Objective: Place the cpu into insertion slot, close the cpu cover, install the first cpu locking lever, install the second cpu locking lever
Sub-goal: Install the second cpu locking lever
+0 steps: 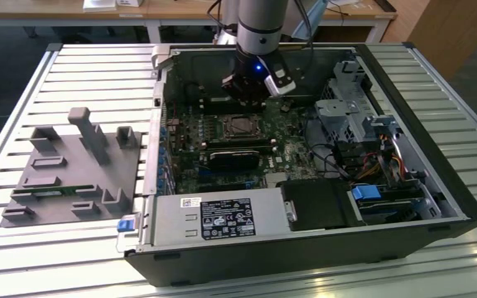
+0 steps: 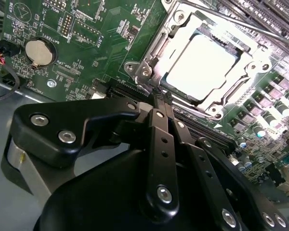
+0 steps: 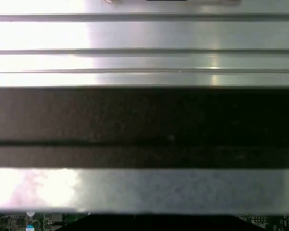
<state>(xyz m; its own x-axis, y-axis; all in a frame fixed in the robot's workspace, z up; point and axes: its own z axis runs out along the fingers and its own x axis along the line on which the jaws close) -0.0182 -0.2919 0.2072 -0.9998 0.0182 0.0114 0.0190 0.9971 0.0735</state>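
I work in what looks like a robotics lab or electronics assembly workshop: an opened black desktop computer case [image 1: 404, 186] lies on its side on a ribbed aluminium-slat workbench [image 1: 81, 74], its green motherboard [image 1: 222, 155] bare to me. Beside it sits a grey plastic fixture plate with upright holders [image 1: 72, 167]. Pale wooden desks [image 1: 172, 12] line the back of the room.
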